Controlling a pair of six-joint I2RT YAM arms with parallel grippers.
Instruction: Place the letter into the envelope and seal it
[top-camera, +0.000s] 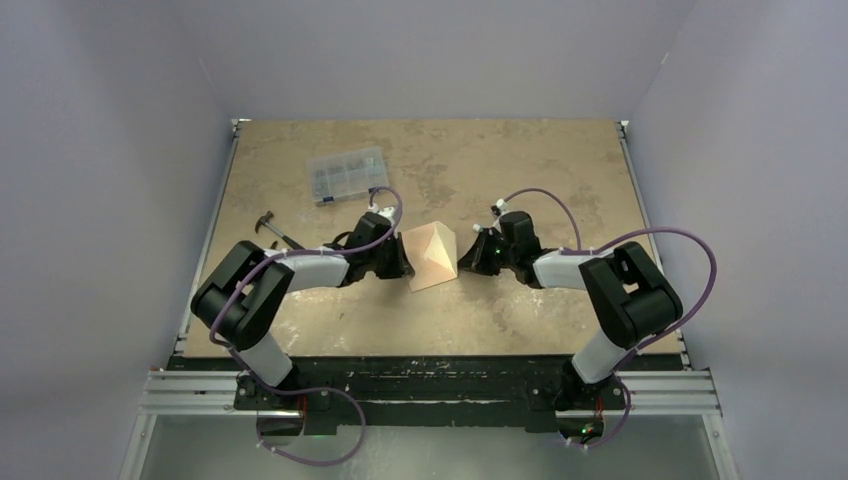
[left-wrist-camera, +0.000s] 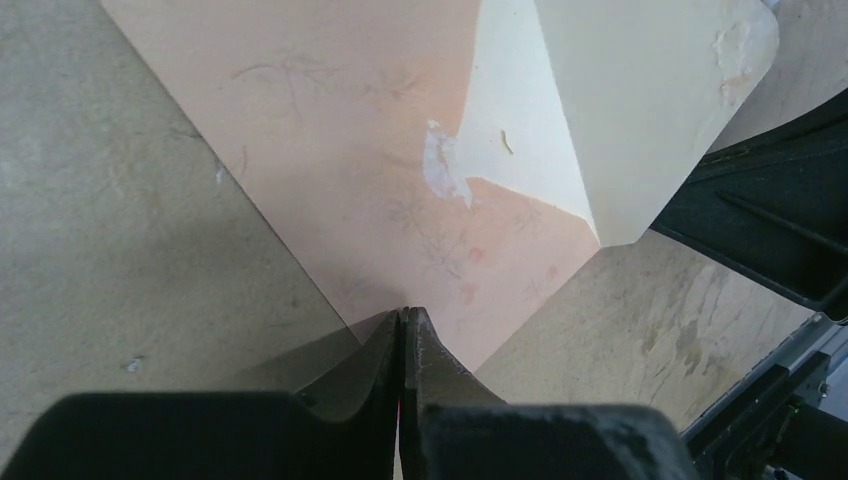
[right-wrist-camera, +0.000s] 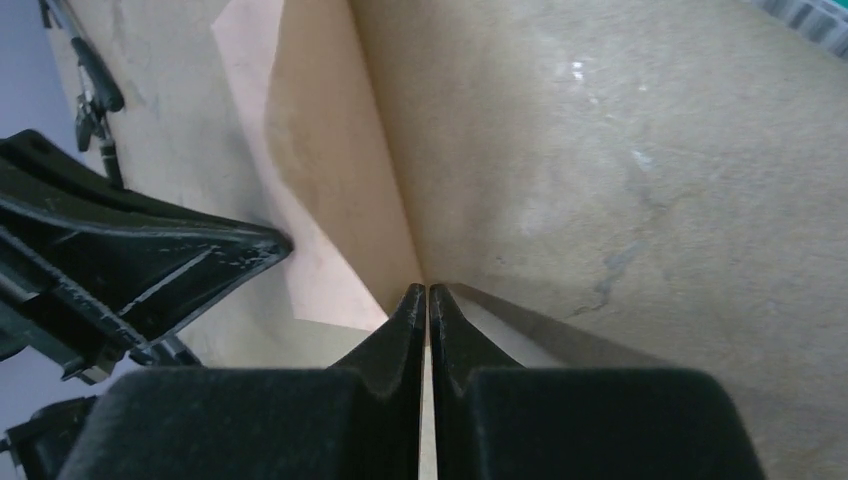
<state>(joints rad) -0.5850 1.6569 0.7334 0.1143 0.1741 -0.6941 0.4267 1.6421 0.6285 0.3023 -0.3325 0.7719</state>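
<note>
The salmon-pink envelope (top-camera: 432, 257) is in the middle of the table between my two grippers. In the left wrist view its pink face (left-wrist-camera: 340, 130) fills the top, with the cream inner side of the flap (left-wrist-camera: 620, 110) standing open at the upper right. My left gripper (left-wrist-camera: 405, 312) is shut on the envelope's near corner, at its left side (top-camera: 405, 263). My right gripper (right-wrist-camera: 427, 290) is shut on the envelope's opposite edge (right-wrist-camera: 330, 160), at its right side (top-camera: 463, 258). The letter does not show in any view.
A clear plastic compartment box (top-camera: 348, 175) lies at the back left of the table. A dark hammer-like tool (top-camera: 272, 228) lies behind the left arm. Grey walls close in three sides.
</note>
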